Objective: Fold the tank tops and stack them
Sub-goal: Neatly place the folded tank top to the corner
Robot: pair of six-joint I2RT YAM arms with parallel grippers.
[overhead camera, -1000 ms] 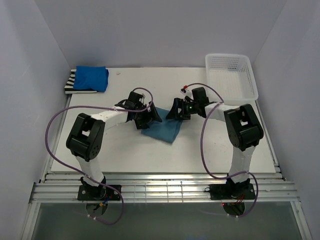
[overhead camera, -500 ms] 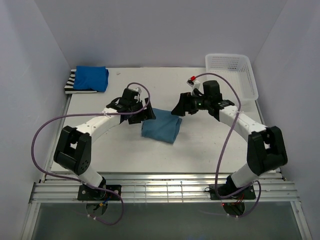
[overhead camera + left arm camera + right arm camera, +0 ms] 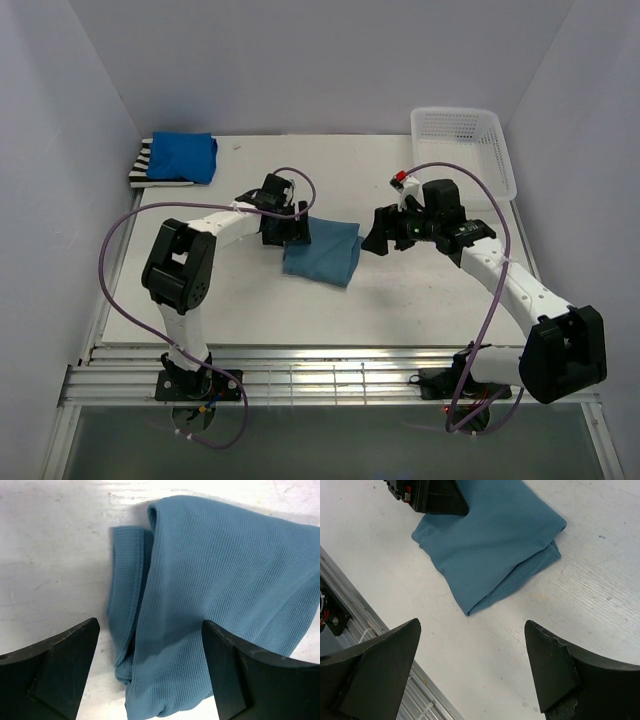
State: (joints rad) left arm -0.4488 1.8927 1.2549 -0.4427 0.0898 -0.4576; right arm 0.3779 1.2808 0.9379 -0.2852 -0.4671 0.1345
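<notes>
Under left gripper [image 3: 150, 626] (agape) — teal top [image 3: 225, 580]

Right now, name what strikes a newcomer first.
A folded teal-blue tank top lies in the middle, between the open left gripper and the open right gripper. Far left, a royal blue tank top sits on a striped tank top; a white lattice basket stands far right.

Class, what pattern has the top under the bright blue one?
Striped top: black-and-white, top external view.

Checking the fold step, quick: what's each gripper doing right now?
Left gripper: open, empty, over the teal tank top.
Right gripper: open, empty.
</notes>
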